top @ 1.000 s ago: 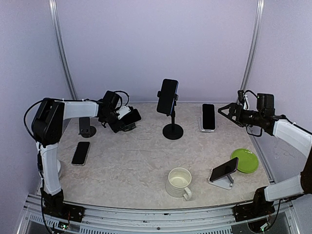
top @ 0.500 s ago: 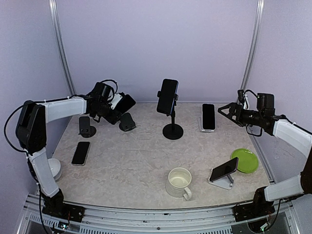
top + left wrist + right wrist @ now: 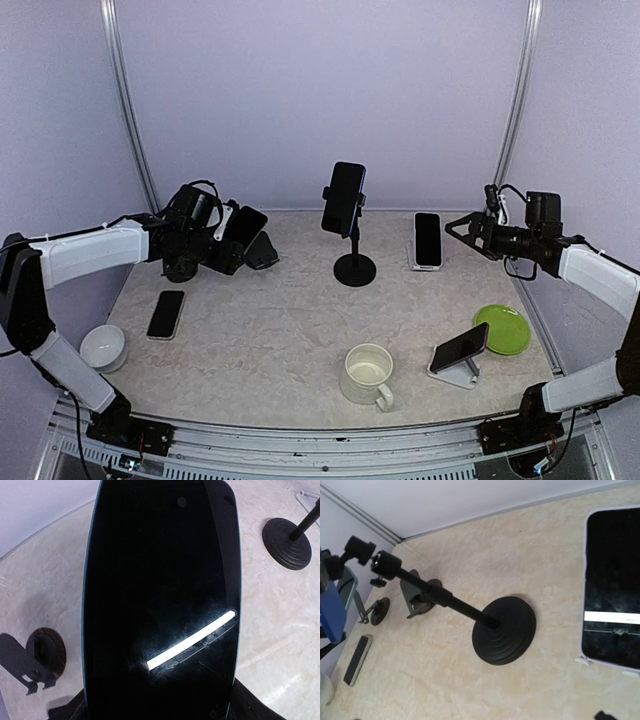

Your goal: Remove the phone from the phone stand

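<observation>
Left gripper (image 3: pixel 228 243) has pulled back to the left since 0.5 s ago, taking the phone (image 3: pixel 247 224) with it. Phone was higher in the top view, above the stand (image 3: pixel 263 251). Now it sits lower in that view and further left, and its edge overlaps the stand's left side in the top view. Can't tell from there whether they touch. Left elbow has swung out left too, uncovering a white bowl (image 3: pixel 103 347) at the near-left corner. Right arm is in the same spot in all three frames.

Left gripper is clamped on the phone's lower end, phone tilted and off the stand. In the left wrist view the phone (image 3: pixel 160 595) fills most of the frame: black screen, one bright strip reflection, table (image 3: pixel 280 630) visible past its edges.

Right gripper (image 3: pixel 462 226) hangs at the far right, fingers spread, nothing between them, pointing toward the cradled phone (image 3: pixel 427 240) on its white holder. Right wrist view shows that phone (image 3: pixel 612 607) and the tall stand (image 3: pixel 505 630) base beside it.

Rest of the table:
- Tall stand (image 3: pixel 353 262) at mid-table, with a clamped phone (image 3: pixel 344 198) at its top.
- Flat phone (image 3: pixel 166 313) lying near the left edge.
- Mug (image 3: pixel 368 373) front centre.
- Green plate (image 3: pixel 502 329) at the right, with a propped phone (image 3: pixel 460 347) just beside it on a white wedge.
</observation>
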Available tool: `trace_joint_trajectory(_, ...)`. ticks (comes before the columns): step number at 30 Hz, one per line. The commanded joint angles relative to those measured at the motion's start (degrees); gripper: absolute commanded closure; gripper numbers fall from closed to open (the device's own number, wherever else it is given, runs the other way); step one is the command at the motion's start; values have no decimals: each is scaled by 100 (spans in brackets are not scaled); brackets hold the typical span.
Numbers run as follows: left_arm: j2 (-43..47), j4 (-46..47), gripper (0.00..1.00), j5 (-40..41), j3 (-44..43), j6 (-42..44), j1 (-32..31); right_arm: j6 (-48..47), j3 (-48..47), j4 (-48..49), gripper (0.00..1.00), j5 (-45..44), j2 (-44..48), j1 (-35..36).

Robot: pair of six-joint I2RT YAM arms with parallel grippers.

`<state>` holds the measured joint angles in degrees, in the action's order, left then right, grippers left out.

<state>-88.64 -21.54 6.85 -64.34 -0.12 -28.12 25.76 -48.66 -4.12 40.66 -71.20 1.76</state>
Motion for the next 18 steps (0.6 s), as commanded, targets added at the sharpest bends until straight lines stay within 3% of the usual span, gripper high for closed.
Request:
trace_joint_trajectory(1, 664, -15, 80, -7, 455, -1143, -163, -189, 31, 79, 0, 180, -55, 44)
trace_joint_trajectory(9, 1393, -53, 80, -143, 1541, -2262, -345, -266, 27, 66, 0, 299, -96, 44)
trace_joint_trajectory(18, 1414, -142, 81, -267, 2123, -2868, -348, -289, 81, 15, 0, 311, -20, 44)
